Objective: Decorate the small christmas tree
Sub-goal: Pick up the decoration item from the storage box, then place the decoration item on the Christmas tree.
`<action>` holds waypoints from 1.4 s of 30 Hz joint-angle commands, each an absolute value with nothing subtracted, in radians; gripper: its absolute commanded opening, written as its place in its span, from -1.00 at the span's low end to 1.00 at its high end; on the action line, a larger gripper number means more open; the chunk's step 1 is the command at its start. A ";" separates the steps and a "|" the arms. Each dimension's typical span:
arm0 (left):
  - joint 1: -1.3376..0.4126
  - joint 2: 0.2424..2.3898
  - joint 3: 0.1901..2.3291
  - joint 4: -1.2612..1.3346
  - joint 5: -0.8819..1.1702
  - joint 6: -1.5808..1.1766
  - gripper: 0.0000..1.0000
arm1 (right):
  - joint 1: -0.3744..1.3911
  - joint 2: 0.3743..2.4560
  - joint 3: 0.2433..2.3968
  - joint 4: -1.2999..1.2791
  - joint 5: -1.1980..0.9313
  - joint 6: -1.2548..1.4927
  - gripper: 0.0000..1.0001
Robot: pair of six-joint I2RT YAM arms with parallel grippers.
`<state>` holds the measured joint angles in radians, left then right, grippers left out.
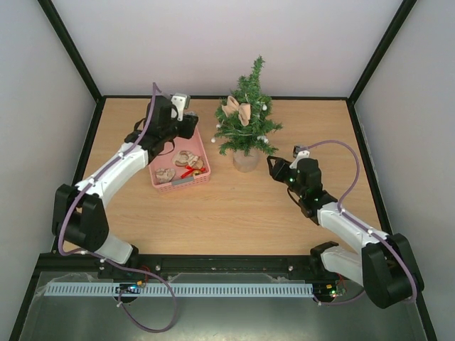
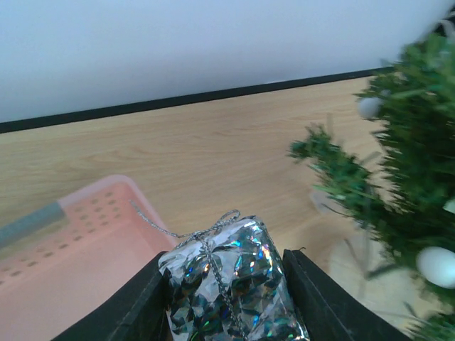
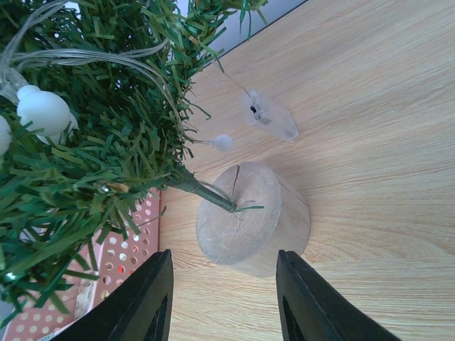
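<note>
Left gripper [image 2: 227,302] clamps a silver gift-box ornament [image 2: 234,273] at the far end of the pink basket [image 1: 206,162]; small christmas tree [image 1: 247,121] just right of it. Right gripper [image 3: 224,298], fingers apart, faces the wooden base [image 3: 252,220]: brace it, then hook the cord loop [image 2: 146,215] onto a branch [image 2: 334,167].

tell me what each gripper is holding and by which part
The left gripper holds a shiny silver gift-box ornament, pinched by its two opposite sides. The right gripper holds nothing; its jaws stand open near the wooden base of the small christmas tree.

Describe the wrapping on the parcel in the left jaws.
The parcel is crinkled silver foil with rainbow glints; left wrist view.
</note>
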<state>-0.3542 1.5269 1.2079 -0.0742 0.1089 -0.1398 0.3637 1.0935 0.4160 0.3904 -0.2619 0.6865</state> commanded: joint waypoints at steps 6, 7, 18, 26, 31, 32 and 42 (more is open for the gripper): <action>-0.395 1.382 1.117 -0.026 0.314 -0.205 -0.17 | 0.360 1.023 0.441 0.300 -0.246 0.643 -0.15; -0.401 1.372 1.108 -0.024 0.326 -0.206 -0.17 | 0.360 1.012 0.446 0.292 -0.249 0.640 -0.14; -0.495 1.319 1.045 0.081 0.406 -0.258 -0.17 | 0.361 0.935 0.468 0.253 -0.236 0.650 -0.10; -0.535 1.402 1.085 0.120 0.412 -0.243 -0.17 | 0.361 0.913 0.462 0.240 -0.238 0.655 -0.10; -0.550 1.428 1.090 0.139 0.420 -0.244 -0.17 | 0.361 0.898 0.458 0.233 -0.234 0.652 -0.10; -0.552 1.435 1.092 0.141 0.423 -0.242 -0.17 | 0.361 0.896 0.456 0.236 -0.233 0.653 -0.10; -0.559 1.487 1.126 0.153 0.429 -0.224 -0.17 | 0.361 0.903 0.454 0.246 -0.235 0.654 -0.10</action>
<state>-0.5560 1.4654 1.0779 0.1207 0.4122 -0.2420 0.3637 0.9131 0.4347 0.2478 -0.2474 0.6579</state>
